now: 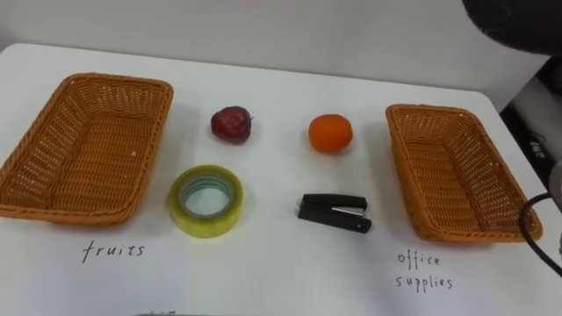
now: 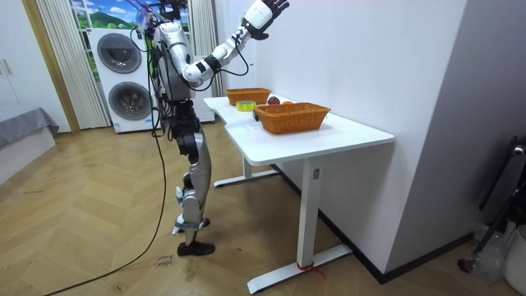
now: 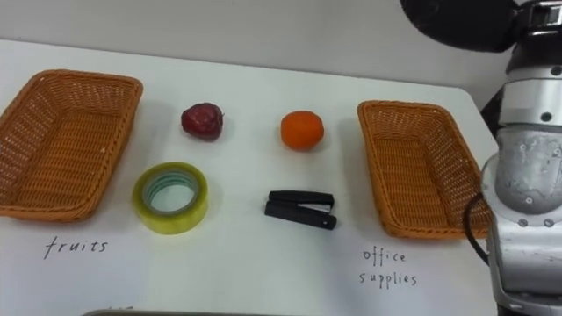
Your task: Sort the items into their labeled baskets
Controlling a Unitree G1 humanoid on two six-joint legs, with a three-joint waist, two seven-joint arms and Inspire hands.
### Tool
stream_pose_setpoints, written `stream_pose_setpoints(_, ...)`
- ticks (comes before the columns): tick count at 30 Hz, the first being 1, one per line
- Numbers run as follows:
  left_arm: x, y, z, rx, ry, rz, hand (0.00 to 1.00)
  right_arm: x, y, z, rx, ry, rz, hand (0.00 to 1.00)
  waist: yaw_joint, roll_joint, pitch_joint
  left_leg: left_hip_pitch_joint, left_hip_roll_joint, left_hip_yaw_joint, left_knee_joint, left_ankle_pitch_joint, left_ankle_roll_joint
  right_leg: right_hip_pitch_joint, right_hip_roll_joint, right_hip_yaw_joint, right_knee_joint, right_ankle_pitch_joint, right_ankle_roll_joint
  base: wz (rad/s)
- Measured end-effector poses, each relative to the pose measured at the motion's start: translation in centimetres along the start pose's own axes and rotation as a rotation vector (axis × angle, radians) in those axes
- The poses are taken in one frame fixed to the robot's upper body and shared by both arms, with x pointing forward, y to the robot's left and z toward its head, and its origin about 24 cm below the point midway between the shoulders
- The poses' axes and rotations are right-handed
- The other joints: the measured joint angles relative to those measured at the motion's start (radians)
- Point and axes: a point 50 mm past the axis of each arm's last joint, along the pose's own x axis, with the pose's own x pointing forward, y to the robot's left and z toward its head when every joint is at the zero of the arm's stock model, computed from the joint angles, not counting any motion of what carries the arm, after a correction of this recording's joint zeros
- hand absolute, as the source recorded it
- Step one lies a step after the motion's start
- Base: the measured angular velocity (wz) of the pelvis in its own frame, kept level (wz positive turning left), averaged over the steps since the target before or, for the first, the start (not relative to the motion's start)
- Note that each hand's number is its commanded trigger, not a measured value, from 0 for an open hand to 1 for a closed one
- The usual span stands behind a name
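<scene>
Closest lie the yellow tape roll (image 1: 205,201) and black stapler (image 1: 334,212) on the white counter (image 1: 263,272). Behind them sit the red apple (image 1: 231,123) and the orange (image 1: 330,132), all between the left basket (image 1: 53,202) and the right basket (image 1: 457,233). From the room view, the right robot hand (image 2: 265,11) is raised high over the counter; whether it is spread or closed I cannot tell.

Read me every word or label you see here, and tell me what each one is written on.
"fruits": handwritten on the table, in front of the left basket.
"office supplies": handwritten on the table, in front of the right basket.
White print on a dark object beyond the table's right edge: too blurred to read.
</scene>
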Motion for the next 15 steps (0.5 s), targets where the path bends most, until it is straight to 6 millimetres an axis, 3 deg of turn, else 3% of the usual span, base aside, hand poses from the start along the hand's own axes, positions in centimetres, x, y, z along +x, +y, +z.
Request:
stream_pose_setpoints(5, 0.1, -0.1, 0.6, 0.011, -0.012, -0.030, 0.00, 0.5, 0.6, -0.2, 0.006, 0.019, 0.117, 0.00, 0.002, -0.011, 0.0002, -0.009, -0.001, -0.007, 0.003, 0.000, 0.000, -0.005, -0.001, -0.002, -0.001, 0.000, 0.000, 0.03)
stream_pose_setpoints(9, 0.1, -0.3, 1.4, 0.022, -0.029, -0.059, 0.00, 0.0, 2.3, -1.4, 0.020, 0.095, 0.314, 0.00, 0.012, -0.024, 0.0031, -0.010, -0.001, -0.006, 0.014, 0.000, 0.000, -0.004, -0.001, 0.001, -0.001, 0.000, 0.000, 0.00)
stream_pose_setpoints(15, 0.2, 0.1, 1.9, 0.036, -0.034, -0.068, 0.00, -0.7, 3.8, -2.3, 0.036, 0.156, 0.506, 0.00, 0.028, -0.033, -0.0034, -0.011, 0.000, -0.008, 0.016, 0.000, 0.000, -0.003, -0.001, 0.000, -0.001, 0.000, 0.000, 0.02)
